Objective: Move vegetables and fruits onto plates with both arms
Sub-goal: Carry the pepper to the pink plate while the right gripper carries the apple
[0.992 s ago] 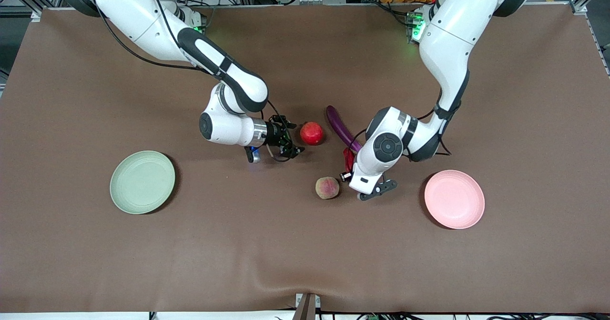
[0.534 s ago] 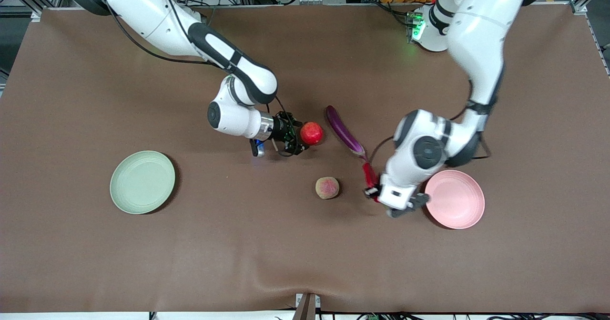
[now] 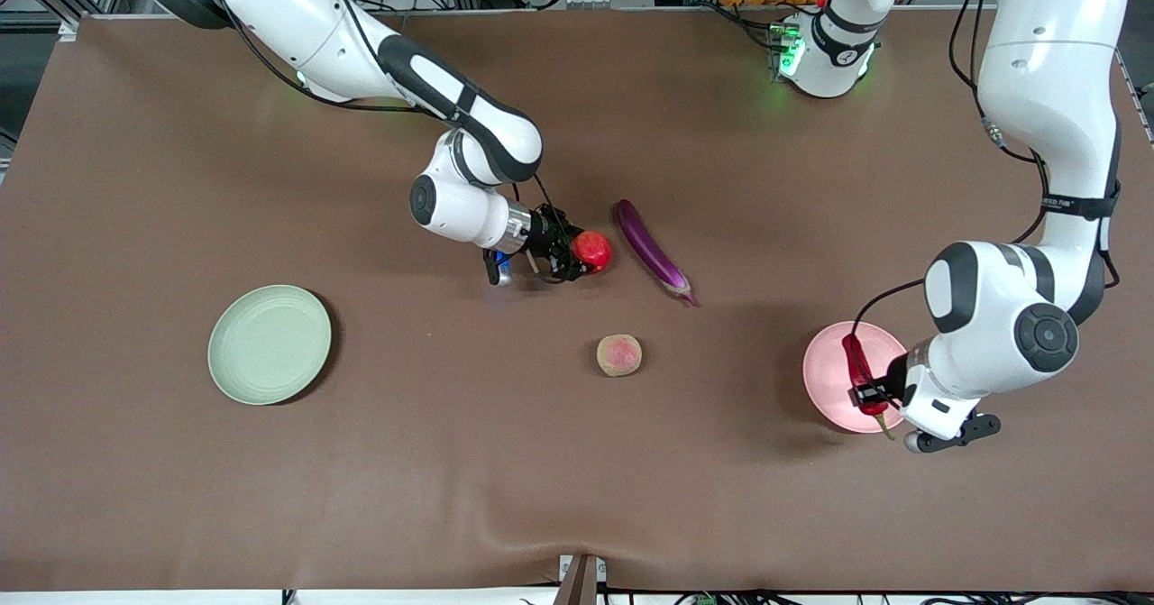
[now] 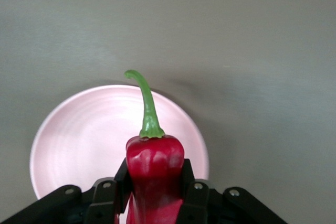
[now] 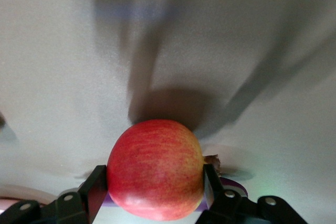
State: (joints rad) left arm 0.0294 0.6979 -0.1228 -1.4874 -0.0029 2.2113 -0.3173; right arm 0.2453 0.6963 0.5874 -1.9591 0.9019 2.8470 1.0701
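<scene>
My left gripper (image 3: 870, 395) is shut on the red chili pepper (image 3: 855, 359), which hangs over the pink plate (image 3: 825, 380). In the left wrist view the chili (image 4: 155, 163) sits between the fingers, green stem pointing away, with the pink plate (image 4: 84, 140) below. My right gripper (image 3: 577, 256) is low at the table's middle, closing on the round red fruit (image 3: 593, 249). The right wrist view shows its fingers (image 5: 94, 184) on both sides of the fruit (image 5: 155, 166). The purple eggplant (image 3: 649, 246) lies beside that fruit, toward the left arm's end. The peach (image 3: 619, 354) lies nearer the front camera.
The pale green plate (image 3: 270, 343) sits toward the right arm's end of the table with nothing on it. Brown cloth covers the whole table (image 3: 505, 479).
The left arm has carried the chili from beside the eggplant to over the pink plate. The right gripper has stayed by the red fruit and is now closing on it.
</scene>
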